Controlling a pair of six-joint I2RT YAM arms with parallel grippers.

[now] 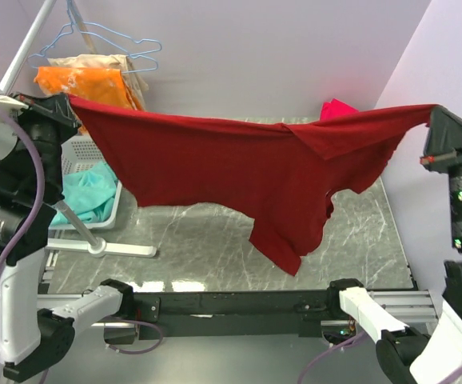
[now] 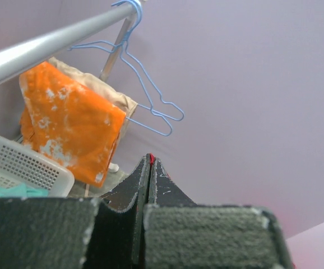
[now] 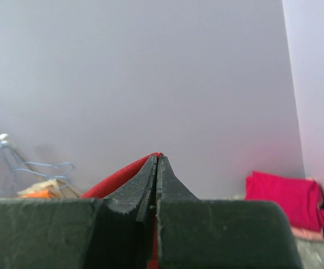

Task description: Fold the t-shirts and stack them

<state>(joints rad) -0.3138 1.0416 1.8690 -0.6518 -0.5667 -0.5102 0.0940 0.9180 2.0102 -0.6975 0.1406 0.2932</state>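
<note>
A dark red t-shirt (image 1: 239, 172) hangs stretched in the air between my two grippers, well above the marble table (image 1: 207, 240). My left gripper (image 1: 65, 102) is shut on its left edge; a sliver of red cloth (image 2: 151, 159) shows at the fingertips. At the far right, my right gripper (image 1: 435, 114) is shut on the other end, with red cloth (image 3: 123, 176) bulging beside its closed fingers. A sleeve and the lower body droop toward the table at centre right. A folded bright pink t-shirt (image 3: 285, 196) lies on a stack at the back right corner. A teal t-shirt (image 1: 91, 198) lies in the basket.
A white laundry basket (image 1: 79, 156) stands at the left. Behind it a clothes rack (image 2: 50, 42) carries blue hangers (image 2: 151, 106) and an orange cloth (image 2: 69, 126). The rack's white foot (image 1: 103, 246) lies on the table. Lilac walls close in at the back and right.
</note>
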